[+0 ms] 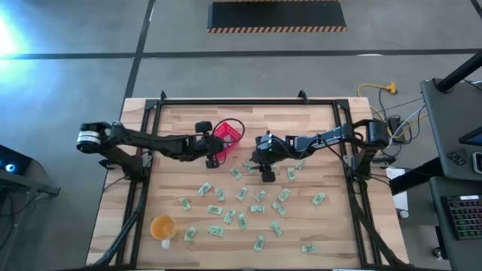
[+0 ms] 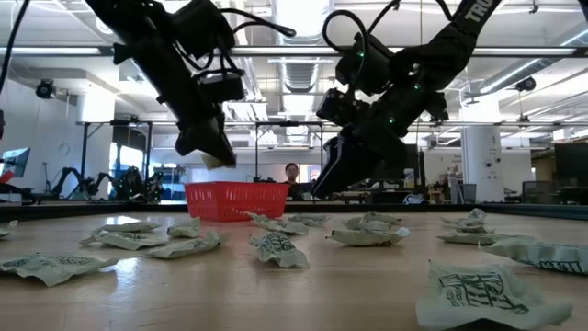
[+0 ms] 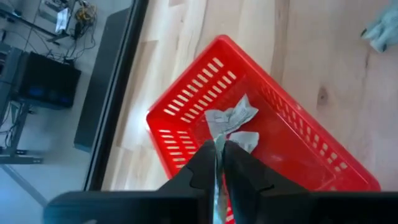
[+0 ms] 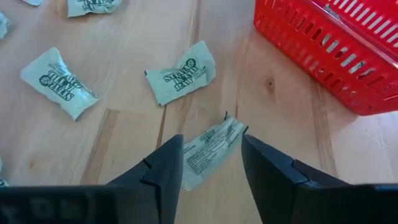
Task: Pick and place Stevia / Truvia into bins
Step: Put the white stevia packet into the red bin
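Several pale green Stevia packets [image 1: 241, 205] lie flat and scattered over the wooden table. The red basket [image 1: 228, 134] stands at the table's far middle. My left gripper [image 3: 220, 163] hangs over the basket [image 3: 292, 134], shut on a crumpled packet [image 3: 231, 118]. My right gripper [image 4: 211, 158] is to the right of the basket [image 4: 336, 50], slanting down and open. Its fingers stand on either side of one packet [image 4: 211, 144] that lies on the table. My left gripper pinches a crumpled packet by one end [image 3: 218, 144] between its two fingertips. The fingers slant down from the table's left. The rest of the packet sticks out past the tips, lifted clear above the basket's floor [image 2: 213, 161].
An orange cup [image 1: 163, 226] stands near the table's front left. A black frame [image 1: 226, 102] runs around the table. More packets [image 4: 181, 73] lie close by my right gripper. A person [image 2: 292, 173] shows in the room beyond the basket.
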